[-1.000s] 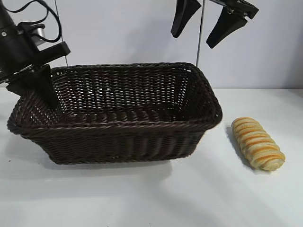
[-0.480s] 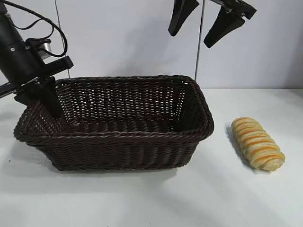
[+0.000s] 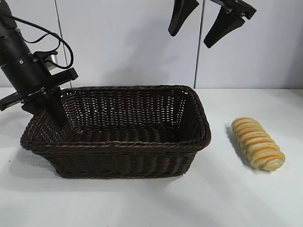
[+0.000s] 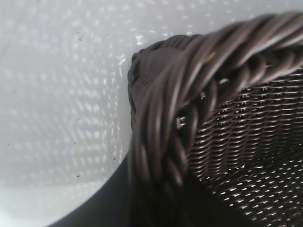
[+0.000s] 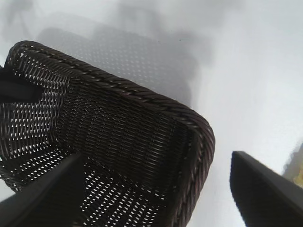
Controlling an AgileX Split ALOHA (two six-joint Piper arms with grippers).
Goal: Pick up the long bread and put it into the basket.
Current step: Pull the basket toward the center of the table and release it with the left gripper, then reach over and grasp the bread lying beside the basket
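Long bread (image 3: 258,143) lies on the white table (image 3: 246,198), right of centre in the exterior view, well apart from the basket's right end. Long axis runs diagonally: one end toward upper left near the basket side, other end toward lower right. Crosswise ridges with orange-brown stripes face up. Nothing touches it.

Basket (image 3: 118,146) sits centre-left of frame, long side facing the camera, open side up, interior bare as far as can be seen. Its left end looks about level with the right.

Left gripper (image 3: 47,106) at the left of frame, at the basket's left end wall; one dark finger reaches down inside the rim. Left wrist view shows the braided rim (image 4: 175,118) filling the frame, a dark finger edge along the lower part. Fingers appear clamped over the rim.

Right gripper (image 3: 204,23) high at upper centre-right, above the basket's right end, fingers spread wide, holding nothing. Right wrist view: both dark fingers (image 5: 265,194) at the lower corners, basket (image 5: 123,137) beneath, a sliver of yellow bread (image 5: 298,170) at the right edge
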